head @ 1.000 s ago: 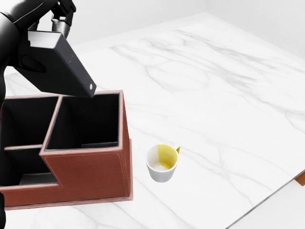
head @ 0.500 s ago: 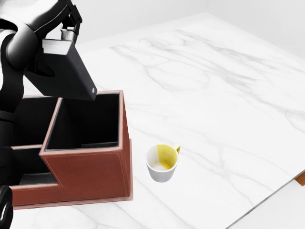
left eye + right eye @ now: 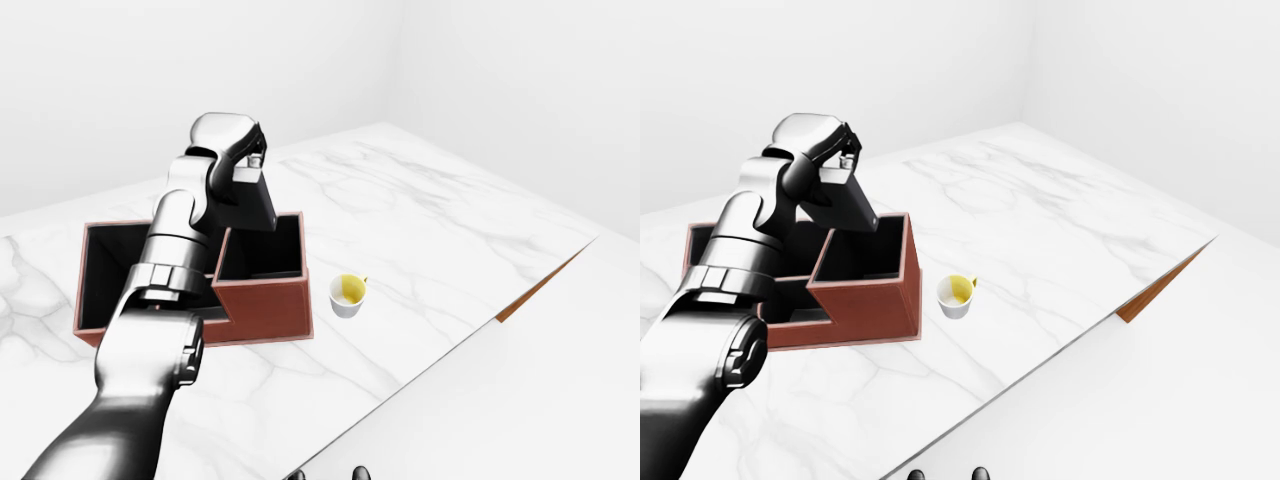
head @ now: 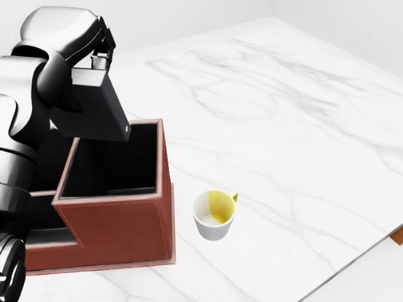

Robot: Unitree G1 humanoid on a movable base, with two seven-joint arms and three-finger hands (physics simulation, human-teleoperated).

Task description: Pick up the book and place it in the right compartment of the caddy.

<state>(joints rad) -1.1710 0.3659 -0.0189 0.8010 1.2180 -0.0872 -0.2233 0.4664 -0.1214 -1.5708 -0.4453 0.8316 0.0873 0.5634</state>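
So your left hand [image 4: 94, 53] has its fingers clamped on the dark book [image 4: 94, 107], tilted above the caddy [image 4: 113, 220]'s right compartment; you have only lowering and release left.

The caddy's [image 4: 126, 220] right compartment gapes unobstructed beneath the tilted book [image 4: 94, 107]; a cup [image 4: 215, 215] stands near.

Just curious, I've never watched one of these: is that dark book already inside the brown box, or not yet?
Not yet. The left hand holds the book tilted above the caddy's right compartment.
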